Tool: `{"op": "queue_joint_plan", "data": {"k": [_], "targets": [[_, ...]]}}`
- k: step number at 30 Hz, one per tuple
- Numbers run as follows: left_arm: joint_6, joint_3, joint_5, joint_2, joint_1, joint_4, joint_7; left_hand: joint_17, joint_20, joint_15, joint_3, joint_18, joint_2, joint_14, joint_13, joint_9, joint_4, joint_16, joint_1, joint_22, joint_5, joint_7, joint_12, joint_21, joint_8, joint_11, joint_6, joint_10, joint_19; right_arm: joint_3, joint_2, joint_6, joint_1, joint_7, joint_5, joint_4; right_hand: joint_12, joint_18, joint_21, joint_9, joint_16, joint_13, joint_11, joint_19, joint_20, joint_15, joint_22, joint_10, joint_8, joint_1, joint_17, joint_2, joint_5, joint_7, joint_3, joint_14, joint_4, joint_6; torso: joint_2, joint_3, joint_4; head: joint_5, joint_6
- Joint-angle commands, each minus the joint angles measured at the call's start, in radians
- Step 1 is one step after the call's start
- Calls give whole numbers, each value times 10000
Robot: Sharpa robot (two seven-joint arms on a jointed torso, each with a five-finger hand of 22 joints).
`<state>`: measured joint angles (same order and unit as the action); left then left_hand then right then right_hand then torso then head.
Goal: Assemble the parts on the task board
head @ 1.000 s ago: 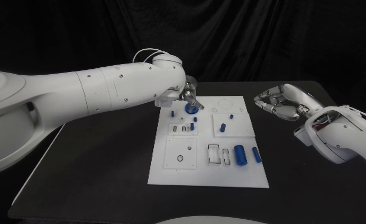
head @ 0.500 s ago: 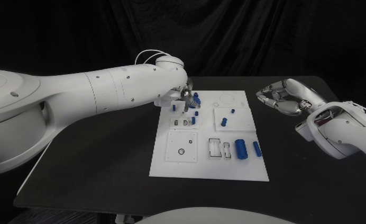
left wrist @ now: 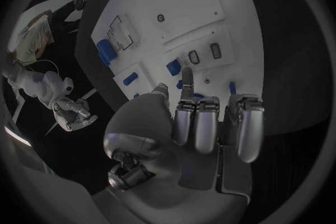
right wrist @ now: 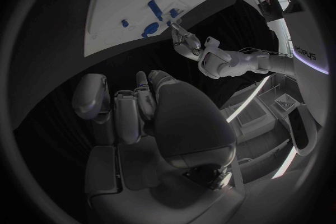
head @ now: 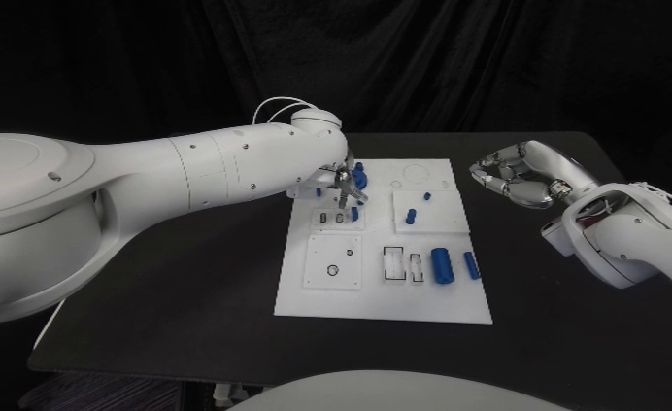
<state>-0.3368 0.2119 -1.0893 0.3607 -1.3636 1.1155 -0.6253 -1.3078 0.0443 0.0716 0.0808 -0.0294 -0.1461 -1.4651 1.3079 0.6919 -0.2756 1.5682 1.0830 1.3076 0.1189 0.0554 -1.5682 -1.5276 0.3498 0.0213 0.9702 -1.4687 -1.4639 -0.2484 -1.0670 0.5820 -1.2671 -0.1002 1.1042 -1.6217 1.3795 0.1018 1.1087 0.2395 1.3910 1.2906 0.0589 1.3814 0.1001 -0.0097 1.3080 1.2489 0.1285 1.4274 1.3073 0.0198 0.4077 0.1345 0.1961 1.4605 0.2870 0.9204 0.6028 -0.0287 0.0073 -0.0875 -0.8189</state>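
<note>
We are seeing the left robot hand hovering over the far left part of the board, which is lying in the middle of the desk. Fingers are curling down toward a blue part standing near the board's far edge. In the left wrist view one finger is pointing down at the blue pieces just under the fingertips, but we cannot tell whether it is pinching a part or only touching one. So grasp state for the left robot hand: cannot tell.

The right robot hand is hanging off the board's right side, well apart from it, fingers curled in on nothing, so clenched and idle.

Key relation: the blue part is sitting just beyond the left fingertips, toward the far edge, long axis upright as far as we can judge. The left robot hand is much the nearer one, so we are judging the next move as its job.

Other parts: two small blue pegs on the far right plate, and two longer cylinders lying near the board's right edge, long axes running near to far. Those are lying closer to the right robot hand, still loose as we are reading it, so the task is looking far from finished.
</note>
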Motion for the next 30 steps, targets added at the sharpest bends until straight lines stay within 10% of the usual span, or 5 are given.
{"op": "queue_joint_plan", "data": {"k": [1,30], "targets": [[337,-13,-15,-60,77,-47,42,-2630,53,-93,-13,24,69,-1057,2629,-72,56,26,23,1637,48,34,-26,72,-148,-82,44,-1021,-308,7,-9,182,49,51,9,3,40,-141,65,-12,50,15,-15,76,-26,13,1477,87,-42,-97,1191,1,-35,13,-5,213,38,55,-10,-6,4,-12,-67],[808,-13,-15,117,308,126,96,-2630,58,-84,-231,13,131,-1057,2629,-389,327,26,348,1613,517,2,-26,117,-785,-63,537,-1021,-301,7,-19,107,116,168,9,63,37,-139,61,-17,41,4,-11,76,-24,14,1474,81,-48,-127,1182,10,-37,15,-2,211,33,61,-28,9,1,24,-305]]}}
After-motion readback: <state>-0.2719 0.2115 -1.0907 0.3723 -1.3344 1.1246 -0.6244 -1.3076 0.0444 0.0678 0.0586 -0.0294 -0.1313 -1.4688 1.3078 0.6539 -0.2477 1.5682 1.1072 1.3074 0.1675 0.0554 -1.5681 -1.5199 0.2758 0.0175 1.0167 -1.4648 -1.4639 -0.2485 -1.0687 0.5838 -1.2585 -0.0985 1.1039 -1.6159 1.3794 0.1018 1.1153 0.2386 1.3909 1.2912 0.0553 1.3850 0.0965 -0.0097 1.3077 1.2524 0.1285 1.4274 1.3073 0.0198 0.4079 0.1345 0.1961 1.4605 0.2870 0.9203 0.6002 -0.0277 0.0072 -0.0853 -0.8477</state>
